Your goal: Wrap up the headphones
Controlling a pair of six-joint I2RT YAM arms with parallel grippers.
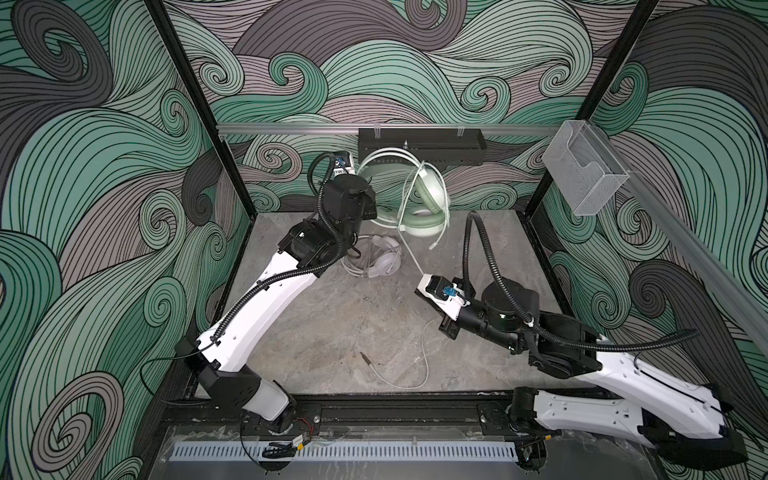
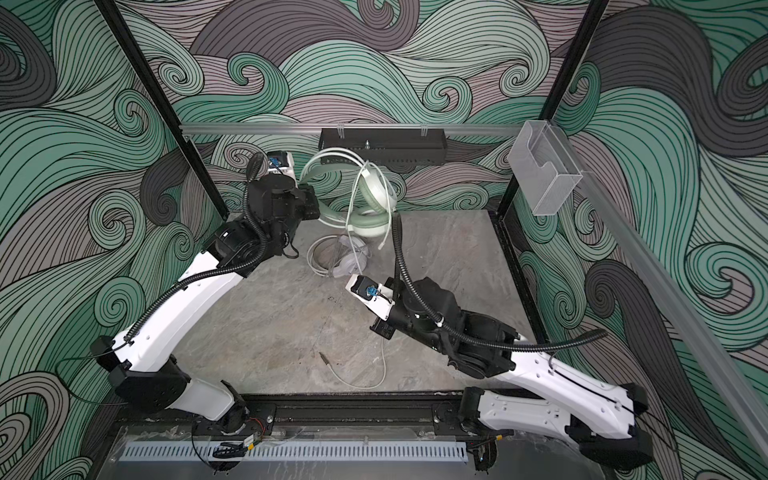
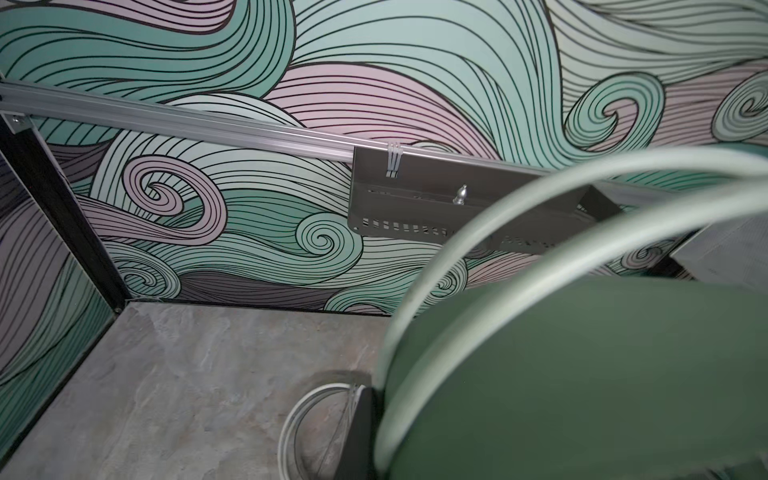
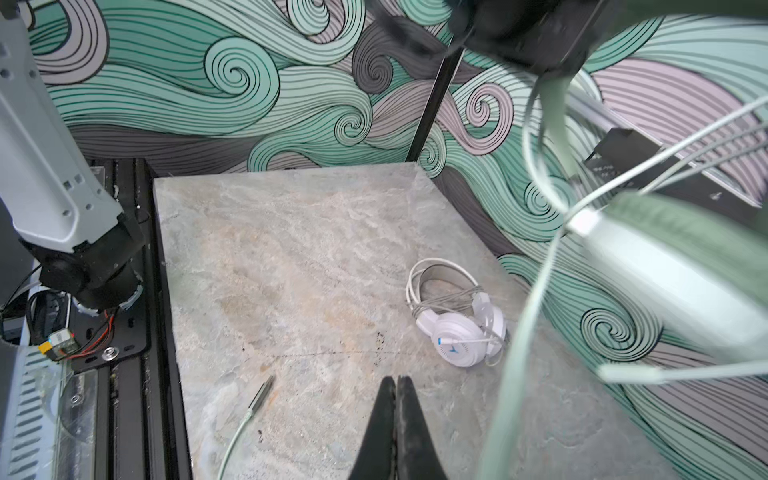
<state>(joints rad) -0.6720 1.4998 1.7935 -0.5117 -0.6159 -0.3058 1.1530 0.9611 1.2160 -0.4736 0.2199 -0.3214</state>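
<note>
Above the rear of the grey tabletop [image 1: 324, 324], closed left fingers [image 3: 357, 436] held the pale mint over-ear headset [image 1: 419, 199], closed right fingers [image 4: 386, 415] apparently pinching its thin cable [image 1: 411, 253]; winding seemed underway, the next turn requiring cable carried round the headband [image 1: 386, 160].

White-shelled left arm [image 1: 257, 307] and white-shelled right arm [image 1: 648, 386]: black joint housings fitted. Black corrugated conduit [image 1: 468, 249] clipped along links. Blue connector [image 1: 449, 294] mounted at wrist. Right hand [image 4: 397, 380]: black, tapered.
</note>
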